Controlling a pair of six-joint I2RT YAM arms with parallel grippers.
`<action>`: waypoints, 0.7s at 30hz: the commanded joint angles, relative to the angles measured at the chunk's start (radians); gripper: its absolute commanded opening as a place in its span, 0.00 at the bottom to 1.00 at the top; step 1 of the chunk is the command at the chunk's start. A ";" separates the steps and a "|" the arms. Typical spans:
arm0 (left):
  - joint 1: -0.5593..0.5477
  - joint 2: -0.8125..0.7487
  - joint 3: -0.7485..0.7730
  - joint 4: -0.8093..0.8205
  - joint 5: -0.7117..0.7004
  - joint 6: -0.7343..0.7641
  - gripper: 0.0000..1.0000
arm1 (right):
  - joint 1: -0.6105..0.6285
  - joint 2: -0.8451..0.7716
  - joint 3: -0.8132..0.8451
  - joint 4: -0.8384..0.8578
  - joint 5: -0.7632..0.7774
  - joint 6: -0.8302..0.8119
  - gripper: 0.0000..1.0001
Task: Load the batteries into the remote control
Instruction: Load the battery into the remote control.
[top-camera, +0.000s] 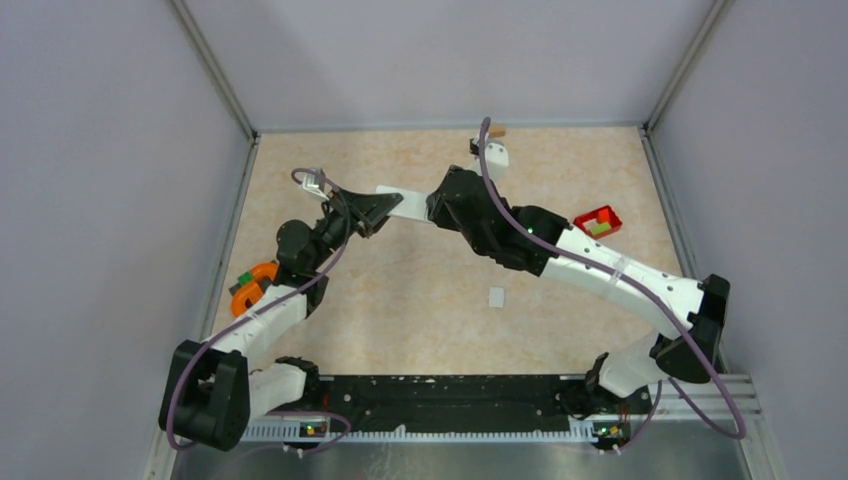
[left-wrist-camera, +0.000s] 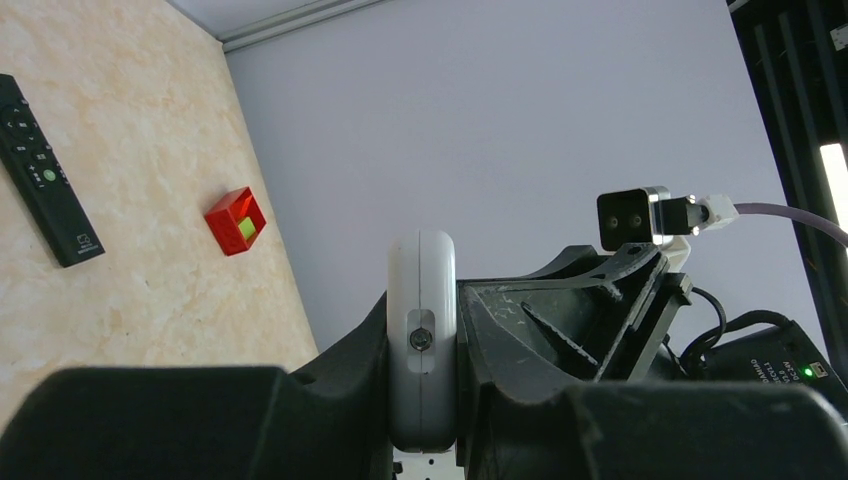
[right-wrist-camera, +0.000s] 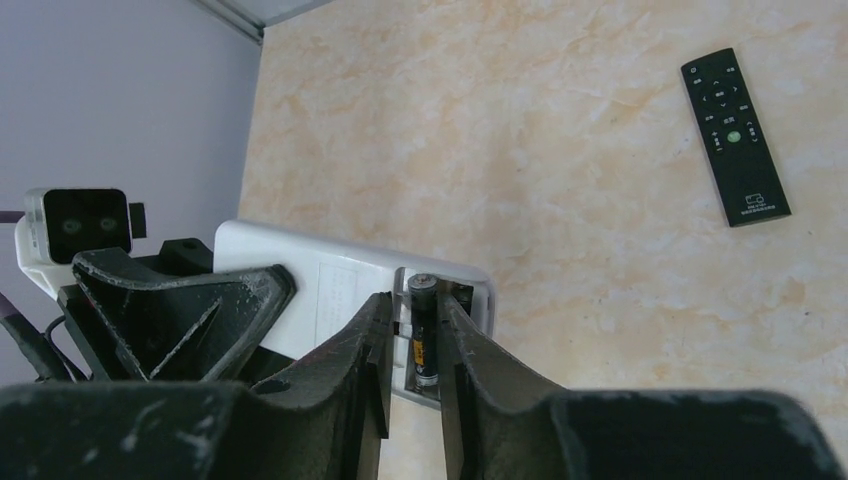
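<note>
- Small white flat piece (top-camera: 497, 296): lies alone on the bench (top-camera: 420, 300), nearest the arm bases; probably the battery cover, though too small to be sure.
- Left pincer (top-camera: 372, 212): clamped on the broad faces of the white remote (left-wrist-camera: 422, 280), which seems to be raised off the bench and reaches toward the right arm.
- Right pincer (right-wrist-camera: 413, 345): opening around a dark battery (right-wrist-camera: 423, 330), with a gap between it and the left finger.
- Battery: stands lengthwise over the open battery compartment (right-wrist-camera: 465, 300) at the remote's end. Its lower end appears to be inside the slot, and whether it is fully seated cannot be told.
- Step in hand: judged to be inserting this cell.
- Next move calls for:
  - pressing the cell flat against its contacts;
  - a firm hold from the left arm against that push;
  - drawing the fingers away only once the cell lies level.
- Further cells: another dark one shows in the compartment, beside the one between the fingers.
- Black remote (right-wrist-camera: 735, 135): face up on the bench, well beyond the work and not part of it.
- Red tray (top-camera: 598, 221): off to the right, holding a yellow-green block (left-wrist-camera: 246, 227).
</note>
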 joint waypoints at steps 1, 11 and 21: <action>0.004 0.004 0.009 0.099 -0.020 0.001 0.00 | 0.012 -0.037 0.046 -0.012 0.022 -0.009 0.25; 0.004 0.015 0.014 0.100 -0.022 0.036 0.00 | 0.005 -0.104 0.027 0.019 -0.017 -0.008 0.43; 0.003 0.049 0.015 0.198 -0.024 0.075 0.00 | -0.081 -0.297 -0.245 0.164 -0.128 0.160 0.96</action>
